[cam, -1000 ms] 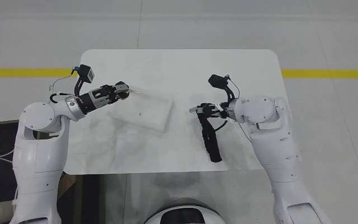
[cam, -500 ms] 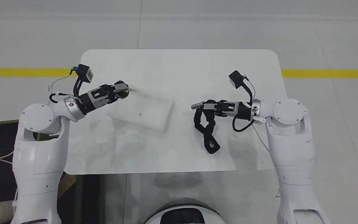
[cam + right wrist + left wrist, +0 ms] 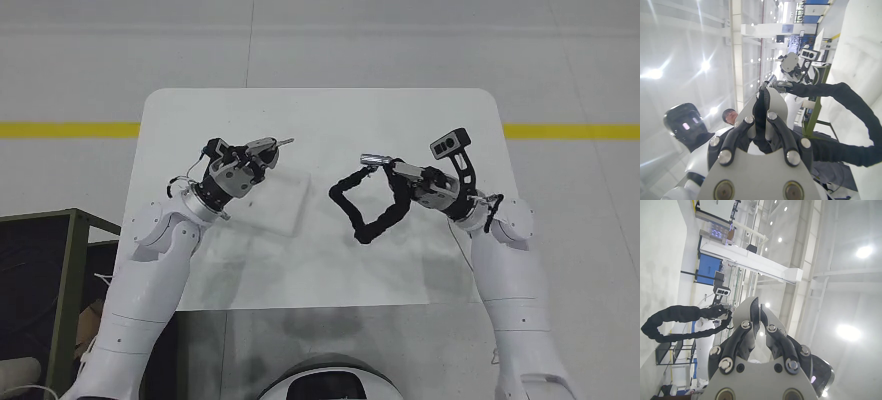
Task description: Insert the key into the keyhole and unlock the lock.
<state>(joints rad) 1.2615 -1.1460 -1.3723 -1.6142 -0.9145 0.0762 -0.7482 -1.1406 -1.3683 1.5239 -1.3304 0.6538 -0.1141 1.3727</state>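
In the top view my left gripper is shut on a small silver key, whose tip points toward the right arm. The left wrist view has the left gripper pinching the key's thin metal edge. My right gripper is shut on a cable lock; its black sleeved loop hangs below and its silver lock head faces the key, a gap apart. In the right wrist view the right gripper clamps the black sleeve, with the lock head just beyond the fingertips and the loop curving off.
A white rectangular pad lies on the white table below the left gripper. A yellow floor line runs behind the table. A dark green frame stands beside the table's left edge.
The left arm swung in toward the centre with the key. The right arm lifted the lock off the table and turned its head toward the key.
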